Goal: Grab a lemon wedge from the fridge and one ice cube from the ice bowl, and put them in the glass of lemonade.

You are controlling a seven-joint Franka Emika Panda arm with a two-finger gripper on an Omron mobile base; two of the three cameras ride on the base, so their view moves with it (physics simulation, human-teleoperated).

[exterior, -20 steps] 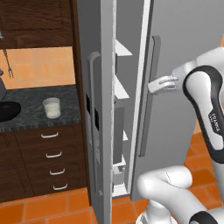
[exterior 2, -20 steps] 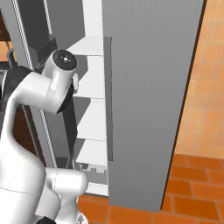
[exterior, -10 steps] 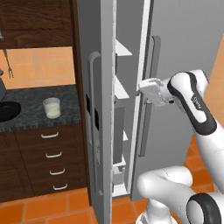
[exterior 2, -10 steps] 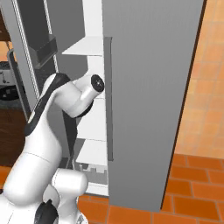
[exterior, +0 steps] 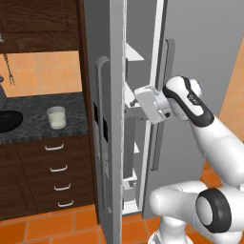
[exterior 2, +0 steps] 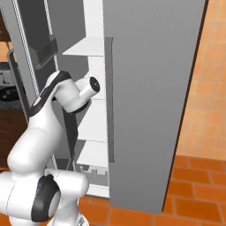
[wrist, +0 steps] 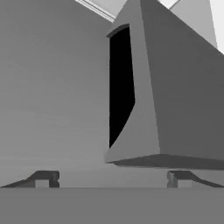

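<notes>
Reaching: the white arm is extending its hand into the gap of the fridge (exterior: 205, 52), between the two doors, at the level of a middle shelf.
Gripper: the gripper (wrist: 112, 177) is standing released, its two dark tips set far apart at the bottom of the hand view with nothing between them.
What the hand is facing: a grey door bin (wrist: 175, 96) with a dark slot beside it is looming close ahead, so the hand is probably pointing at the inside of the door rather than at a shelf.
Fridge: it is standing partly open; the left door (exterior: 102, 119), with its long bar handle and dark dispenser panel, is swung toward the camera, which is leaving the white shelves (exterior 2: 90, 121) reachable from the front.
Lemon wedge: I cannot tell where it is lying; no yellow piece is showing on the shelves in sight.
Glass of lemonade: the glass of lemonade (exterior: 56, 117) is waiting on the dark bench (exterior: 33, 121) left of the fridge, well apart from the arm, likely parked there as the drop-off point.
Ice bowl: a black rounded rim (exterior: 7, 120) is showing at the bench's left edge, probably the bowl.
Stage: the task is looking early, with nothing fetched yet.
Next need: the hand is likely needing to turn toward the shelves and find the wedge.
</notes>
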